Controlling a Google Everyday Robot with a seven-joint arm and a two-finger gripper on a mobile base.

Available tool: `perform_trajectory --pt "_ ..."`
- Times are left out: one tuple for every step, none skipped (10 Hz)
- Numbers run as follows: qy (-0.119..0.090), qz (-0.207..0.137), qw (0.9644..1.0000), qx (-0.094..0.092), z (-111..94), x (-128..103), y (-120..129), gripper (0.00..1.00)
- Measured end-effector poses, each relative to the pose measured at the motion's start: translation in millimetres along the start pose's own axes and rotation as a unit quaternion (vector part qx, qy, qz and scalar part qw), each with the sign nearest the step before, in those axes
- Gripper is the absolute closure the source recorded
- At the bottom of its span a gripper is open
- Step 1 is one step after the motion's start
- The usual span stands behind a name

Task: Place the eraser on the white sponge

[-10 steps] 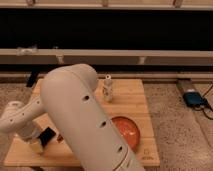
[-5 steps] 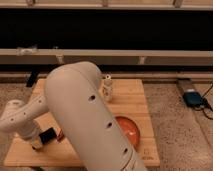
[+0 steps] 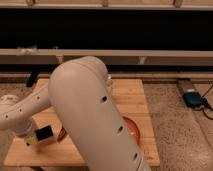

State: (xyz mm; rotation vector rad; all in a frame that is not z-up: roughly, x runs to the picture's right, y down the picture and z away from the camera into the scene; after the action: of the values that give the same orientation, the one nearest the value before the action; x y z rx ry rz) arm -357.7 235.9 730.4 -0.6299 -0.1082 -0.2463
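My gripper point(image 3: 42, 136) is low over the front left corner of the wooden table point(image 3: 130, 95), at the end of the white arm that sweeps in from the front. It is shut, perhaps on something thin, and the small black block just above the tabletop is part of it. A pale strip point(image 3: 40, 143) shows right beside and under the block. I cannot tell whether that strip is the white sponge or part of the gripper. The arm's big white link point(image 3: 92, 115) covers the middle of the table.
A slim reddish-brown object point(image 3: 62, 134) lies just right of the gripper. An orange plate point(image 3: 133, 131) peeks out behind the arm link at the right front. A white bottle point(image 3: 109, 86) stands farther back. A blue device point(image 3: 192, 97) lies on the floor to the right.
The gripper has closed while staying at the front left corner. The arm has risen a little.
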Motion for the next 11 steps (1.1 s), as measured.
perform_trajectory --pt "0.005 0.008 1.0000 0.000 -2 9 0 1.00" --pt "0.009 0.018 0.9998 0.000 -4 19 0 1.00" --pt "0.012 0.036 0.9993 -0.002 -6 37 1 1.00" --pt "0.012 0.057 0.9983 -0.003 -7 55 3 1.00" --pt "0.011 0.079 0.9968 -0.005 -9 76 6 1.00" --pt "0.013 0.104 0.9945 -0.007 -11 98 10 1.00" --pt "0.015 0.128 0.9917 -0.008 -13 121 13 1.00" --pt "0.018 0.147 0.9889 -0.010 -15 140 15 1.00" --pt "0.020 0.162 0.9865 -0.011 -16 154 15 1.00" --pt "0.022 0.183 0.9828 -0.013 -16 171 12 1.00" --pt "0.022 0.194 0.9806 -0.015 -16 178 9 1.00"
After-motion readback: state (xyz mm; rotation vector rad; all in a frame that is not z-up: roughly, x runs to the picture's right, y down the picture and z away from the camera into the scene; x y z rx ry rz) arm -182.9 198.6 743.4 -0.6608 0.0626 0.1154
